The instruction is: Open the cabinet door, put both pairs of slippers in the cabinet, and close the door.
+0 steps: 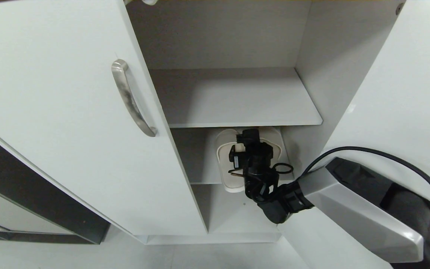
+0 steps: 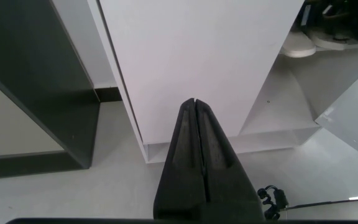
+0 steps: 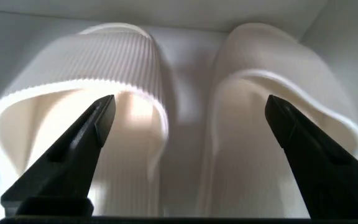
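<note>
**A:** Which step is this?

**B:** Placing, I'd say. The left gripper [image 2: 194, 124] is closed and empty. The right gripper [image 3: 190, 106] gapes wide, holding nothing. Just beyond it, the slippers [image 3: 110, 74] lie on the cabinet's lower shelf [image 1: 200, 164].

**A:** Next?

**B:** Probably back out and fetch the second pair.

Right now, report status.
Right gripper open, at the slippers inside the cabinet. Left gripper shut, outside. Door open, nothing in the way.

I'm counting two white slippers [image 3: 92, 68], so one pair. I'm seeing two cabinet doors [image 1: 50, 130] and one metal handle [image 1: 132, 98], and I'm making out two shelves [image 1: 237, 101], possibly a third level underneath.
</note>
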